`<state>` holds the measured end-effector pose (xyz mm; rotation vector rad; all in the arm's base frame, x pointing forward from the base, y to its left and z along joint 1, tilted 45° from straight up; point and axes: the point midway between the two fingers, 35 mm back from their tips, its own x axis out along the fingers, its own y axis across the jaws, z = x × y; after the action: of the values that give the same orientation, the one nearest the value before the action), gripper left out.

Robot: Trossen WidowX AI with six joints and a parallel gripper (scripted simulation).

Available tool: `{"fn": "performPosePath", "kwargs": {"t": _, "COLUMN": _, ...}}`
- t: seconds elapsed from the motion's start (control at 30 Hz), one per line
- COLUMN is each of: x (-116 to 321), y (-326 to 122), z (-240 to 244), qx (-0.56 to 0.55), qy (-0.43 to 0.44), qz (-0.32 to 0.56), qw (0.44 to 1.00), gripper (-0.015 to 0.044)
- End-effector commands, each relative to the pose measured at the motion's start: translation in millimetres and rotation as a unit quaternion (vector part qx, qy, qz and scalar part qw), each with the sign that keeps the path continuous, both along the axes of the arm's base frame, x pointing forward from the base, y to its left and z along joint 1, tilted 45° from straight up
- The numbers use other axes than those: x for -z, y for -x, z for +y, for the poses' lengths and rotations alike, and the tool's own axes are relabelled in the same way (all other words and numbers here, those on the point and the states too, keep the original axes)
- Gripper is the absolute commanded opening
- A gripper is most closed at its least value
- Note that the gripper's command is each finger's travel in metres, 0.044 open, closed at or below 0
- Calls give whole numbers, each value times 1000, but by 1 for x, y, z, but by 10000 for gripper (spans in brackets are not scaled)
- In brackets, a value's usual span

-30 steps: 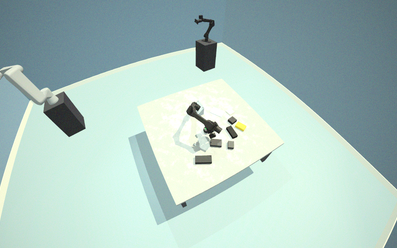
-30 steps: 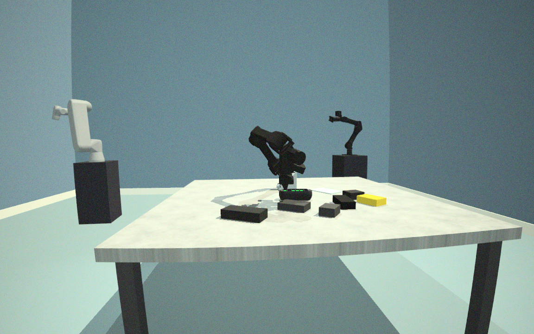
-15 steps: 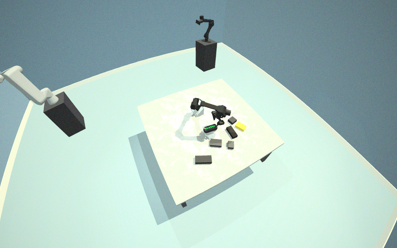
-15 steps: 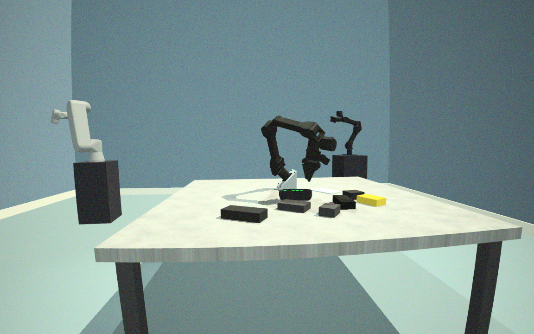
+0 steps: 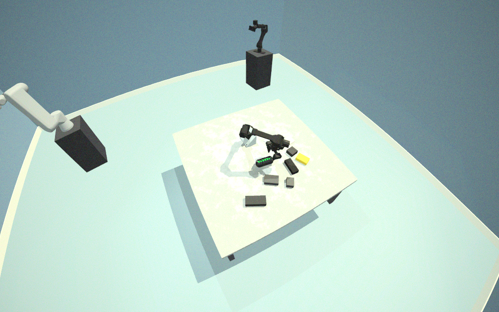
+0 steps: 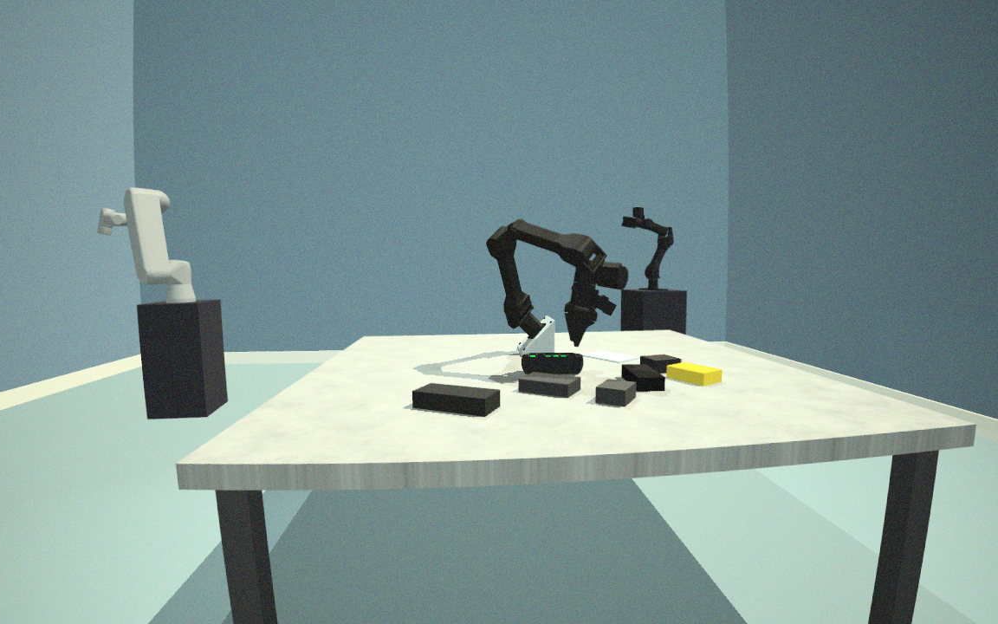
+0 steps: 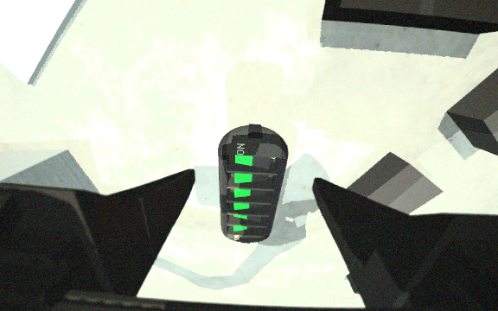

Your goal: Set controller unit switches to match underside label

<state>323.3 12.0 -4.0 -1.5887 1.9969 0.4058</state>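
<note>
The dark grey controller unit (image 5: 265, 163) (image 6: 551, 363) (image 7: 277, 186) sits on the bench (image 5: 243, 229) (image 6: 565, 434) with its switches facing up. All six show green ends along one side; the fifth from the top in the wrist view shows a narrower green patch. I cannot tell reliably which ends are pressed down. The label on the underside is hidden. My gripper (image 5: 278, 156) (image 6: 577, 344) (image 7: 254, 179) is wide open and empty above the unit. In the wrist view its fingertips stand on either side of the unit, not touching it.
A yellow block (image 5: 302, 158) (image 6: 693, 373) lies right of the unit. A black block (image 5: 291, 166) (image 6: 643, 378), a small grey block (image 5: 290, 182) (image 6: 615, 392) and a grey block (image 5: 271, 179) (image 6: 549, 384) lie near it. A long dark block (image 5: 255, 200) (image 6: 455, 399) lies nearer the front.
</note>
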Motion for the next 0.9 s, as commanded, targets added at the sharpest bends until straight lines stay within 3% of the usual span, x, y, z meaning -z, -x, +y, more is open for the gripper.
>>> {"fn": "performPosePath", "kwargs": {"t": 0.0, "x": 5, "y": 1, "z": -6, "qx": -1, "qy": 2, "qz": 2, "qw": 1000, "gripper": 440}}
{"fn": "performPosePath", "kwargs": {"t": 0.83, "x": 31, "y": 6, "z": -32, "qx": 0, "qy": 3, "qz": 3, "qw": 1000, "gripper": 440}}
{"fn": "performPosePath", "kwargs": {"t": 0.87, "x": 31, "y": 6, "z": -32, "qx": 0, "qy": 3, "qz": 3, "qw": 1000, "gripper": 414}}
